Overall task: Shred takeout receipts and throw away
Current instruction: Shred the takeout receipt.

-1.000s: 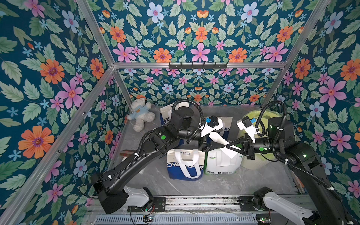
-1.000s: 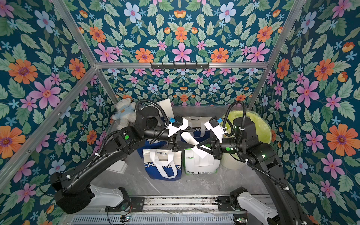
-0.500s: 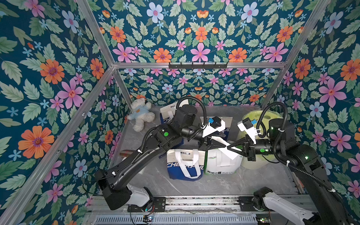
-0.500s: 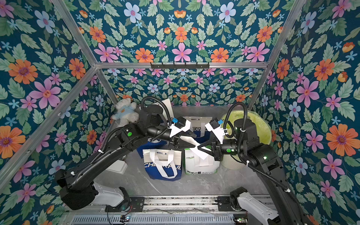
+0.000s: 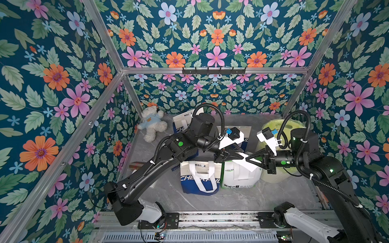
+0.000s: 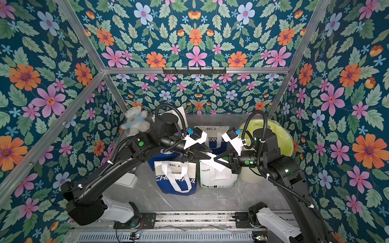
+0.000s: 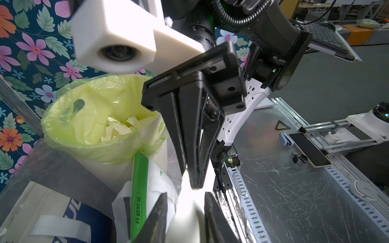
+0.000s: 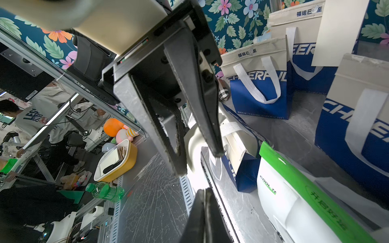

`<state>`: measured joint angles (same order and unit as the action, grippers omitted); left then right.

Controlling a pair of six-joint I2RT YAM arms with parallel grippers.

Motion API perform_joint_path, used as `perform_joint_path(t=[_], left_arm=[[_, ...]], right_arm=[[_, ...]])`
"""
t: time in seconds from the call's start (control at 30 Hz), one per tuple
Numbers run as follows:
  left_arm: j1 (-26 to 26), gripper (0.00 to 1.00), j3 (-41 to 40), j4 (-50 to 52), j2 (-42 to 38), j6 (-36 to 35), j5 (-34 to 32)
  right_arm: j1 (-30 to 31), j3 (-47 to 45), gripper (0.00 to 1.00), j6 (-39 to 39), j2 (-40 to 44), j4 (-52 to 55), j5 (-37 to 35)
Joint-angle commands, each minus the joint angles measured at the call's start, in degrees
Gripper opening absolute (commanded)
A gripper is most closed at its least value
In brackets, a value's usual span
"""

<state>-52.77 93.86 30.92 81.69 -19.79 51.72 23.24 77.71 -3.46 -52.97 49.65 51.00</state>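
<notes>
One takeout receipt [image 5: 251, 165] hangs aloft over the white bag [image 5: 237, 178], with the bin [image 5: 271, 178] just beside, handy for scraps. Right gripper [image 5: 248, 158] is clamped on one end. Left gripper [image 5: 241, 156] has its jaws apart, straddling the other end. Likely readying opposed pulls to tear.
</notes>
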Motion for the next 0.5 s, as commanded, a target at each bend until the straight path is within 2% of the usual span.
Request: perform_joint_path(t=[0.0,0.07,0.13,0.4,0.47], left_arm=[[0.13,0.19,0.30,1.15,-0.46,-1.26,0.78],[0.13,0.05,0.26,1.00,-0.61,-1.29,0.51],[0.13,0.01,0.17,0.93,-0.77,-1.31,0.03],[0.13,0.00,-1.19,-0.36,-1.15,-0.26,-0.45],[0.13,0.00,-1.86,-1.30,-1.22,0.64,-0.83]], right_arm=[[0.07,-0.03,0.00,1.18,0.15,0.01,0.09],[0.00,-0.10,0.00,1.20,0.17,0.13,-0.03],[0.01,-0.12,0.00,1.24,0.20,0.18,-0.27],[0.02,-0.24,0.01,1.00,0.88,-0.95,-2.67],[0.04,-0.74,0.19,0.66,1.54,-2.35,-3.33]])
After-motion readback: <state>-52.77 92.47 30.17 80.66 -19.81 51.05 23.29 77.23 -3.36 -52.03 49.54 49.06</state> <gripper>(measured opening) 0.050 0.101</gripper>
